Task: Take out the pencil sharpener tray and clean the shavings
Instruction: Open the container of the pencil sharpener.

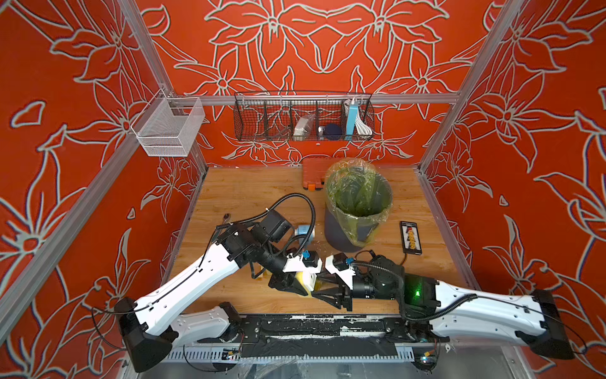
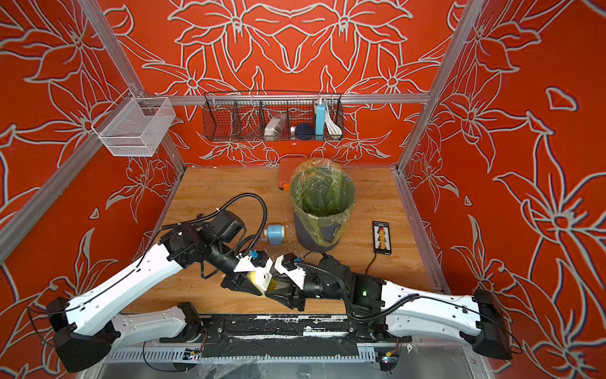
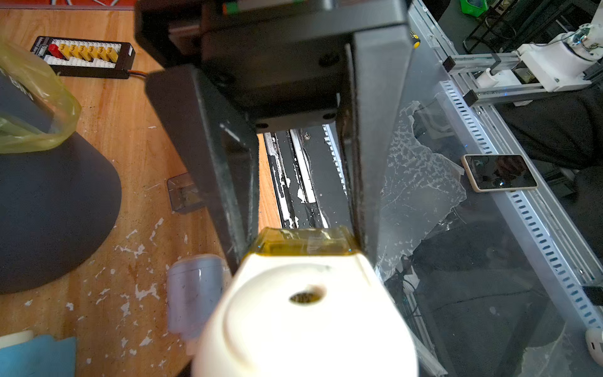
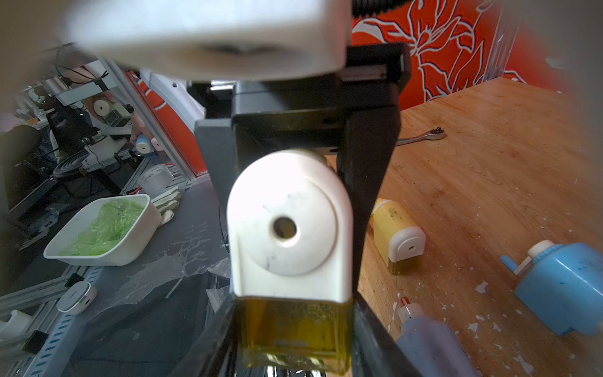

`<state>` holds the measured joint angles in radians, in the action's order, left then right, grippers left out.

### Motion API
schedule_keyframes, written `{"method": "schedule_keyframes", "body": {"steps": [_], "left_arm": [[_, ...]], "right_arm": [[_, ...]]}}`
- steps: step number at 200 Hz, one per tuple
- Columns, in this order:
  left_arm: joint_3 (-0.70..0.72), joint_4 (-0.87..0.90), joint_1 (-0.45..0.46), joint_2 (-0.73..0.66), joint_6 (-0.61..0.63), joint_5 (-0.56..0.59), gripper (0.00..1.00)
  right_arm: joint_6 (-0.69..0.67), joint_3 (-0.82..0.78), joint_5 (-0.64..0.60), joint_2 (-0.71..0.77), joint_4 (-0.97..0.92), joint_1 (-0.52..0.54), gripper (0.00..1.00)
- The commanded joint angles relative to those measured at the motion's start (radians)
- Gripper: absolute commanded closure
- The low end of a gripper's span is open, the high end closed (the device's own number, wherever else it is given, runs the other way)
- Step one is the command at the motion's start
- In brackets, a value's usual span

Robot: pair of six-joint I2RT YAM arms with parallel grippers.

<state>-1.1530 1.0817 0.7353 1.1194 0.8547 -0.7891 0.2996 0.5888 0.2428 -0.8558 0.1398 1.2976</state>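
At the table's front middle, both grippers hold one pencil sharpener point(image 4: 287, 228), which has a white face with a round hole. My left gripper point(image 1: 296, 284) is shut on its body. One of its fingers point(image 4: 368, 156) shows beside the white face. My right gripper point(image 4: 293, 315) is shut on the translucent yellow tray point(image 4: 293, 329), which sits against the lower edge of that face. How far the tray is out I cannot tell. The tray point(image 3: 303, 243) also shows beyond the face in the left wrist view. Whitish shavings point(image 3: 140, 251) lie scattered on the wood.
A dark bin with a green bag point(image 1: 357, 203) stands just behind the grippers. A blue sharpener point(image 2: 273, 234), a second yellow sharpener point(image 4: 398, 238) and a lavender one point(image 3: 192, 293) lie nearby. A connector board point(image 1: 410, 238) is at the right and a wrench point(image 4: 421, 135) at the left.
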Motion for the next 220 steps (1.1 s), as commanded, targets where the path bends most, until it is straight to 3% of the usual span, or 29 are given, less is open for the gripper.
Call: {"method": "schedule_keyframes", "body": {"steps": [1, 220], "left_arm": [[0.028, 0.144, 0.012, -0.009, 0.041, 0.031, 1.0], [0.017, 0.062, 0.017, -0.049, -0.003, 0.03, 1.0]], "right_arm": [[0.022, -0.002, -0.069, 0.051, 0.002, -0.015, 1.0], [0.021, -0.012, -0.088, 0.157, -0.107, -0.014, 1.0]]}}
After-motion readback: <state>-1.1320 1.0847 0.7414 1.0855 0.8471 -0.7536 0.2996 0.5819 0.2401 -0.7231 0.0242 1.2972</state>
